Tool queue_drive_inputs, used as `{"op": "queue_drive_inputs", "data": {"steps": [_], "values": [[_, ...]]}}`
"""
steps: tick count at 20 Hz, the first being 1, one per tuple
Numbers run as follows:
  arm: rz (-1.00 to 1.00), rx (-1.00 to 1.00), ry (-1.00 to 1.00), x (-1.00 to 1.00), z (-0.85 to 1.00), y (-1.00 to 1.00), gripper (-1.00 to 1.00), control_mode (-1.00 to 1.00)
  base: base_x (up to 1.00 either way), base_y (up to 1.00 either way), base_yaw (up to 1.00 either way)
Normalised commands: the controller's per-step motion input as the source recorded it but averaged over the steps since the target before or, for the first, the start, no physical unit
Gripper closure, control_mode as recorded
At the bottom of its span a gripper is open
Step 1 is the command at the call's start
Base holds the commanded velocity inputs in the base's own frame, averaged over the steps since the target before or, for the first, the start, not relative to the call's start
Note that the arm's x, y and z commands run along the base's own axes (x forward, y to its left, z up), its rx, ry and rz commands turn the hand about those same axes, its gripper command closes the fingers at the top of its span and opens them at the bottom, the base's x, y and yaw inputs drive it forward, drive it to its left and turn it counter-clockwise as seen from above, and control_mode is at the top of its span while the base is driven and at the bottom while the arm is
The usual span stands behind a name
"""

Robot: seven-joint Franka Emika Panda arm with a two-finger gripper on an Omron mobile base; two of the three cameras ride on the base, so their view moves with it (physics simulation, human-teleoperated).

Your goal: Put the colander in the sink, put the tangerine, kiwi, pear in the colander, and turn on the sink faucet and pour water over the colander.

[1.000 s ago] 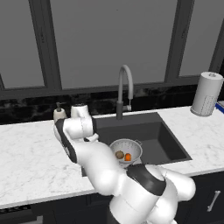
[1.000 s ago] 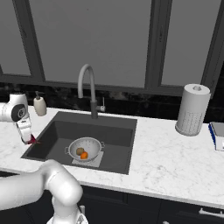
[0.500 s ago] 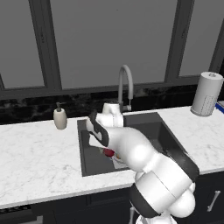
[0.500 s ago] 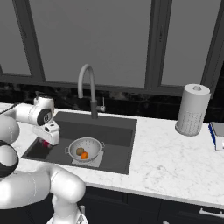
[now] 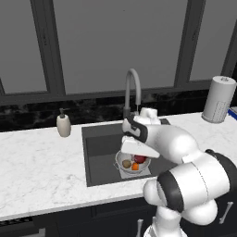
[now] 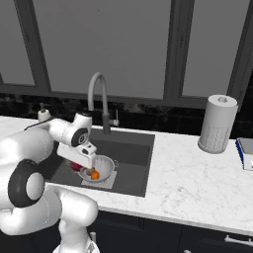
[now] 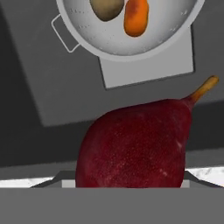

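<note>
Gripper (image 5: 141,159) clamped on one pear (image 7: 135,144) above the sink (image 5: 99,152), just beside one colander (image 7: 127,37) on the basin floor holding one kiwi (image 7: 106,8) and one tangerine (image 7: 136,17); one faucet (image 6: 99,99) behind, white marble counter (image 6: 197,173), dark windows (image 6: 108,44), one paper towel roll (image 6: 217,123) far right.

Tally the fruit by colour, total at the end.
Orange, tangerine in the colander: 1
Brownish-olive, kiwi in the colander: 1
Dark red, pear held in the gripper: 1
Total: 3
</note>
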Motion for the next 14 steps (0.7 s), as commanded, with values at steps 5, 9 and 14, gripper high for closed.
{"op": "queue_drive_inputs", "data": {"steps": [5, 9, 14], "values": [[0.08, 0.01, -0.06, 0.07, -0.14, -0.76, 1.00, -1.00, 0.00, 0.00, 0.00], [0.07, 0.00, -0.15, 0.21, -0.31, -0.48, 1.00, -1.00, 0.00, 0.00, 0.00], [0.06, -0.05, -0.25, 0.42, -0.36, -0.03, 1.00, -1.00, 0.00, 0.00, 0.00]]}}
